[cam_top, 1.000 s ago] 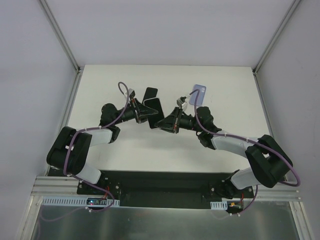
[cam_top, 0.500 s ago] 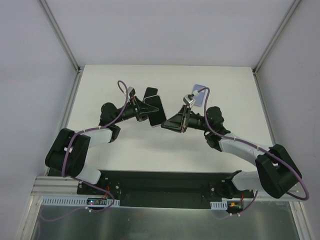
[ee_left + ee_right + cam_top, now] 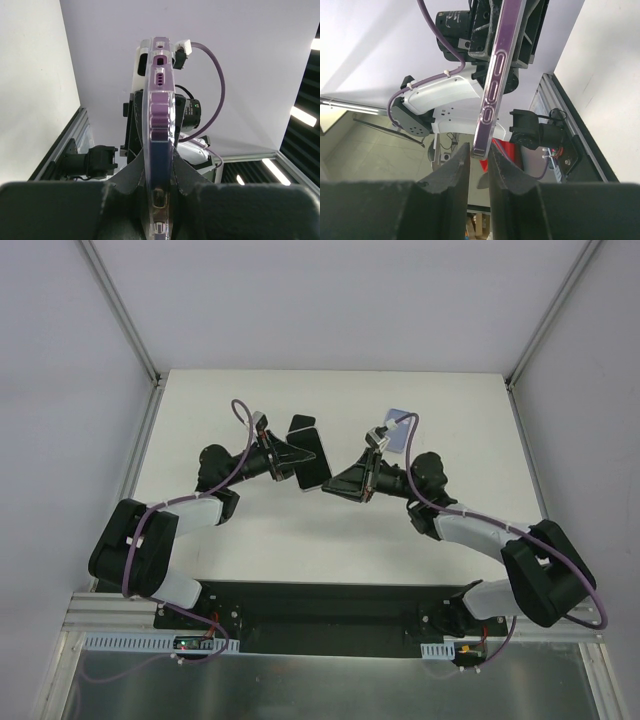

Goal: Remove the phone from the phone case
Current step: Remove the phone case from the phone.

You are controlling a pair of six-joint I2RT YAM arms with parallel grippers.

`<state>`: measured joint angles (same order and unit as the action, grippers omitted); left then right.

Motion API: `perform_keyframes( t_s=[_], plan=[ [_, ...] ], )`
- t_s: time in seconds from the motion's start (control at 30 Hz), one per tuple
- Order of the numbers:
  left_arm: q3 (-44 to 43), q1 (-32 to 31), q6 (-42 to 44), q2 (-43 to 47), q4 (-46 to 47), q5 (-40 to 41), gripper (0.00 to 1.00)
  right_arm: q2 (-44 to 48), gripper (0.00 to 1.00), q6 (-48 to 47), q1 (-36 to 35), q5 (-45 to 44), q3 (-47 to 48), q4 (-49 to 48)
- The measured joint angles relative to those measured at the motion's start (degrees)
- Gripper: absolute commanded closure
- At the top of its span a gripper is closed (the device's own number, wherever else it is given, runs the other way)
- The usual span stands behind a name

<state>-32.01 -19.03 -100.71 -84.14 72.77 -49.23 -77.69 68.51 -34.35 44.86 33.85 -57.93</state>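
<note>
Phone (image 3: 312, 456), snug in its phone case (image 3: 159, 125), hangs roughly flat above the table (image 3: 250, 530), clamped in the left gripper (image 3: 292, 462) jaws as an anchor. The right gripper (image 3: 479, 153) straddles a free corner, jaws narrowly apart, likely ready to peel the case away.

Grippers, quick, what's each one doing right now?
Left gripper: closed, holding the cased phone.
Right gripper: fingers narrowly apart at the cased phone's corner; whether it grips cannot be told.

No text, brand or number is legible, even on the phone case (image 3: 159, 125).
</note>
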Motion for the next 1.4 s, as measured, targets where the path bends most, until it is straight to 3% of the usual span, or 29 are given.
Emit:
perform_keyframes(
  t_s=[0.1, 0.27, 0.37, 0.43, 0.57, 1.2, 1.3, 1.4],
  plan=[
    [0.0, 0.0, -0.1, 0.2, 0.0, 0.1, 1.00, -1.9, 0.78, 2.2, 0.2, 0.5, 0.0, -3.5],
    [0.0, 0.3, 0.2, 0.4, -0.2, -0.2, 1.00, -6.0, 0.60, 6.5, 0.3, 0.4, 0.0, -10.3],
    [0.0, 0.3, 0.7, 0.8, -0.4, -0.9, 1.00, -6.4, 0.58, 7.5, 0.5, 0.2, 0.0, -11.8],
    [0.0, 0.3, 1.1, 1.4, -0.5, -1.3, 1.00, -6.4, 0.60, 7.8, 0.6, 0.0, 0.0, -13.2],
    [0.0, 0.3, 1.3, 2.3, -0.6, -1.3, 1.00, -6.4, 0.76, 8.2, 1.1, -0.6, 0.0, -13.9],
    [0.0, 0.3, 1.7, 2.5, -0.7, -1.4, 1.00, -5.6, 0.73, 8.2, 1.4, 0.9, -1.0, -14.3],
    [0.0, 0.4, 1.7, 2.5, -0.7, -1.4, 1.00, -5.6, 0.98, 7.9, 1.1, 1.0, -1.0, -14.3],
    [-0.2, 0.4, 2.6, 3.0, -0.7, -1.4, 1.00, -5.6, 0.99, 8.2, 1.0, 1.0, -1.0, -13.7]
  ],
)
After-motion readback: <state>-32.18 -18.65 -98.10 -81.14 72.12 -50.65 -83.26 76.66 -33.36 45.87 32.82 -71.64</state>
